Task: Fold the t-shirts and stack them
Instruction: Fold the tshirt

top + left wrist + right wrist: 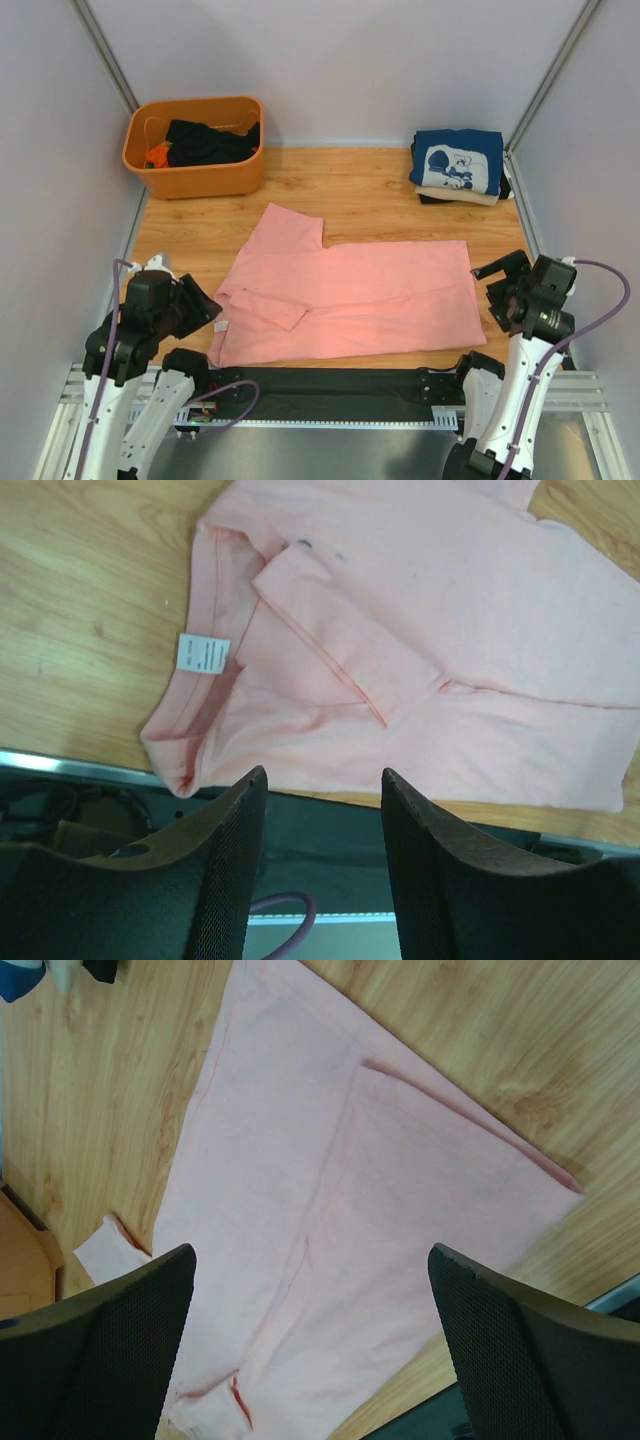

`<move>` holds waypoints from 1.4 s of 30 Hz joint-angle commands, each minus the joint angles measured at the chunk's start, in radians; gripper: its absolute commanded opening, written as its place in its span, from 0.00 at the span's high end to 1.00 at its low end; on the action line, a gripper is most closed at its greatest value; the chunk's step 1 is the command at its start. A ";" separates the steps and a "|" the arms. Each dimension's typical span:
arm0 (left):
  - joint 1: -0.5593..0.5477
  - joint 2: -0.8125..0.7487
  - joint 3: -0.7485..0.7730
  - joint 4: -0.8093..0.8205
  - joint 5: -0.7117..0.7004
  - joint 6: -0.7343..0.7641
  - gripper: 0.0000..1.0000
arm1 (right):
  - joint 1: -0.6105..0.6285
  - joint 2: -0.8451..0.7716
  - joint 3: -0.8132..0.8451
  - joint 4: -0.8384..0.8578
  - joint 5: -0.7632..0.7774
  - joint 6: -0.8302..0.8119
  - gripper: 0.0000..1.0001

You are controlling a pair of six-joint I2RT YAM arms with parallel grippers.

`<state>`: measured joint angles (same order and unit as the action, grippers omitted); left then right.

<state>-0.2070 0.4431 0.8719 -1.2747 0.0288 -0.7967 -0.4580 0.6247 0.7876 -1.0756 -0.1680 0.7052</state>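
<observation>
A salmon-pink t-shirt (pixel 350 295) lies flat across the near half of the wooden table, one sleeve (pixel 290 235) pointing away and the other folded onto the body. Its white label (pixel 203 652) shows at the collar. My left gripper (pixel 205 305) hovers open just off the shirt's left, collar end, nothing between its fingers (pixel 230 860). My right gripper (pixel 492 285) hangs wide open at the shirt's right hem, and the pink t-shirt (pixel 330 1160) fills its view. At the back right, a folded navy t-shirt (pixel 457 160) with white print tops a stack with beige and dark cloth beneath.
An orange tub (pixel 195 172) with dark clothes inside stands at the back left corner. White walls and metal posts close in the table on three sides. A black and metal rail (pixel 330 385) runs along the near edge between the arm bases.
</observation>
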 commanded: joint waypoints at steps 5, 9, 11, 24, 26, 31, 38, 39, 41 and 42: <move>0.008 0.369 0.137 0.277 0.003 0.232 0.47 | -0.002 0.114 0.006 0.257 -0.183 -0.026 0.04; 0.006 0.691 0.228 0.469 0.103 0.341 0.50 | 0.050 0.251 0.012 0.350 -0.242 -0.042 0.04; 0.006 0.794 0.306 0.549 0.100 0.367 0.50 | 0.082 0.321 0.045 0.373 -0.231 -0.056 0.04; -0.008 1.581 0.815 0.719 0.056 0.524 0.42 | 0.272 0.417 0.073 0.497 -0.260 -0.107 0.03; -0.023 1.644 0.877 0.716 0.019 0.531 0.41 | 0.272 0.421 0.058 0.535 -0.290 -0.099 0.03; -0.049 1.806 0.969 0.690 -0.027 0.507 0.38 | 0.283 0.432 0.032 0.568 -0.334 -0.101 0.03; -0.120 1.840 0.948 0.656 -0.157 0.472 0.38 | 0.289 0.412 0.027 0.563 -0.329 -0.113 0.03; -0.129 1.808 0.926 0.672 -0.180 0.476 0.38 | 0.289 0.408 0.027 0.565 -0.323 -0.115 0.03; -0.146 1.798 0.920 0.672 -0.222 0.482 0.37 | 0.291 0.402 0.027 0.563 -0.329 -0.115 0.03; -0.146 1.809 0.932 0.638 -0.234 0.479 0.37 | 0.291 0.403 0.027 0.562 -0.334 -0.115 0.03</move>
<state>-0.3367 2.2593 1.8191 -0.5701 -0.1181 -0.3119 -0.1722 1.0515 0.8158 -0.5552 -0.4808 0.6106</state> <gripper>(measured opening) 0.628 0.972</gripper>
